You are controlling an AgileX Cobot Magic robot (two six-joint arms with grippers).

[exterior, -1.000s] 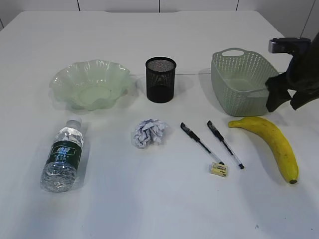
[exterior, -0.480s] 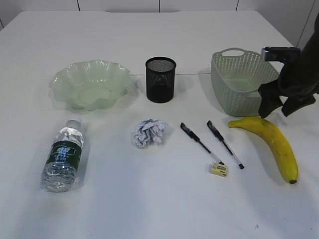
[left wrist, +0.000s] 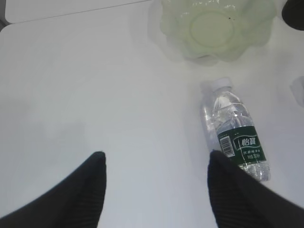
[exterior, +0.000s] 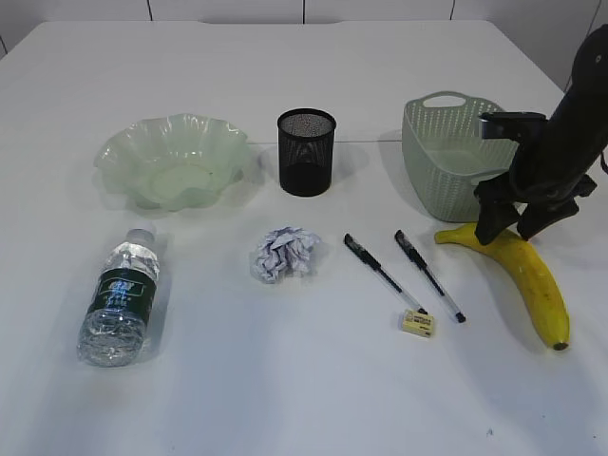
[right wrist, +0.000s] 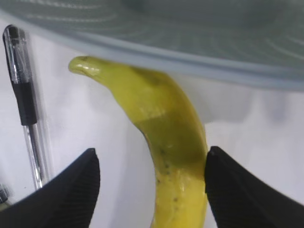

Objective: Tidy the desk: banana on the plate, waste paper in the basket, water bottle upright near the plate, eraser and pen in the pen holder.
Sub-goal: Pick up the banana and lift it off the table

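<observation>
right tool (exterior: 506, 228) lowered over banana (exterior: 528, 275) (open) | basket (exterior: 446, 133) empty

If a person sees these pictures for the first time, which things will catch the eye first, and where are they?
The yellow banana at the right, with the black right gripper open and straddling its stem end, just in front of the green basket. Next, the water bottle lying on its side at the left, below the pale green plate. The crumpled paper sits mid-table.

Exterior view slanting down across the table (exterior: 285, 399), left wrist high above bottle (left wrist: 236, 138), right wrist close over banana (right wrist: 167, 142)
</observation>
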